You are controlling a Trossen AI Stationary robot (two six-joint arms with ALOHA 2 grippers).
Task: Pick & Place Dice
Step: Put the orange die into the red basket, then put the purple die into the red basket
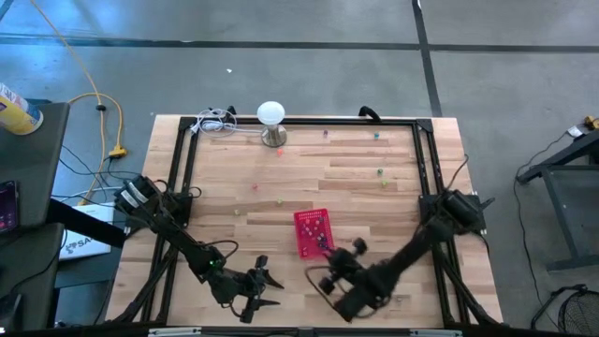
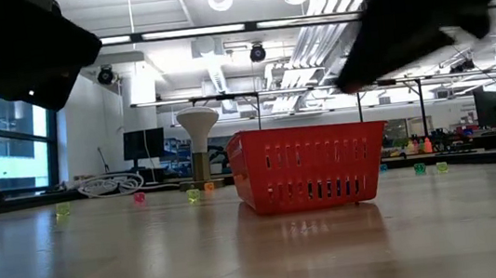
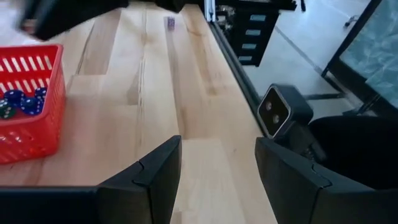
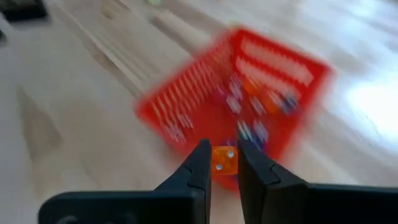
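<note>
The red basket (image 1: 312,231) stands on the table with several dice in it, blue and orange ones (image 4: 258,102) among them. My right gripper (image 4: 222,155) hovers at the basket's near end (image 1: 329,251), shut on an orange die (image 4: 224,160). More tiny dice lie loose on the far half of the table (image 1: 381,172) (image 1: 280,200) (image 2: 193,195) (image 2: 419,168). My left gripper (image 3: 217,155) waits open near the table's near edge (image 1: 268,286), left of the basket (image 3: 28,99). My right gripper pinches the orange die (image 4: 224,160) between its two fingertips (image 4: 200,157), one on each opposite face. The die is lifted clear, in front of the basket's near rim in the right wrist view.
A white dome-topped lamp (image 1: 271,117) stands at the far edge beside a coil of white cable (image 1: 217,121). A black frame (image 1: 183,159) runs along the table's sides. A purple die (image 3: 170,22) lies near the right rail. Bare wood lies around the basket.
</note>
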